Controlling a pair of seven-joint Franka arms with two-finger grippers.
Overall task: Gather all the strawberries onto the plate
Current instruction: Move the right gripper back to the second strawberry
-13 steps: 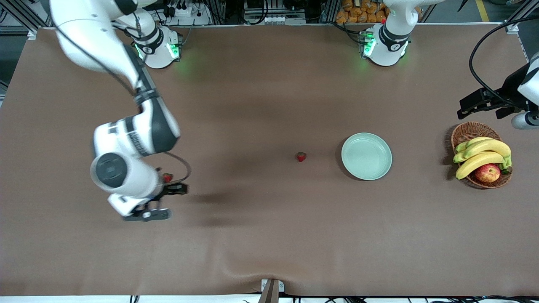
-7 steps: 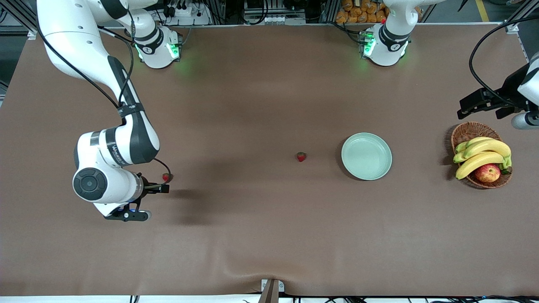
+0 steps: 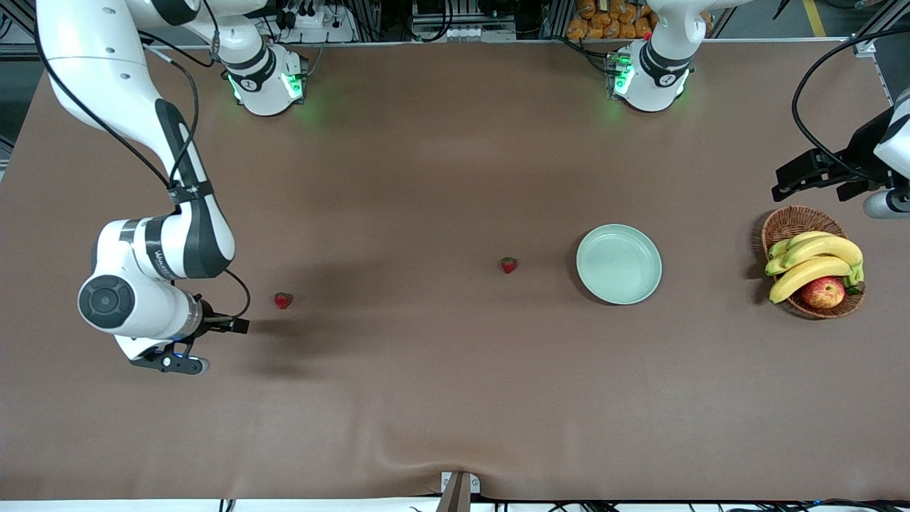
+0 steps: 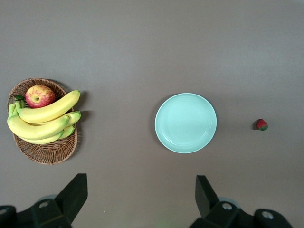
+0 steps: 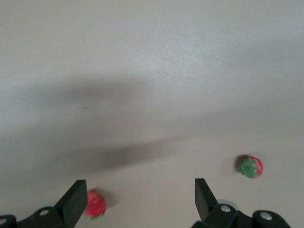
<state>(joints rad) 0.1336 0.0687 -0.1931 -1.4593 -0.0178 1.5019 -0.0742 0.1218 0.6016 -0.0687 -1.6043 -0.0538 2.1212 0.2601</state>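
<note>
Red strawberries (image 3: pixel 283 301) with green caps, mint-green plate (image 3: pixel 618 264), brown wicker basket (image 3: pixel 789 222), yellow bananas (image 3: pixel 817 259).

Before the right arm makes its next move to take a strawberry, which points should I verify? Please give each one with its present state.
1. Right gripper open and holding nothing: ok.
2. A berry centred between its fingers: not ok. The nearest strawberry lies at one finger's edge, and the second strawberry lies outside the other finger.
3. Plate free to receive: ok, nothing is in it.
4. Strawberries collected: not ok. None is in the plate, and the middle strawberry lies on the table beside it.
5. Left gripper out of the way: ok. It waits open, over the table by the basket.
</note>
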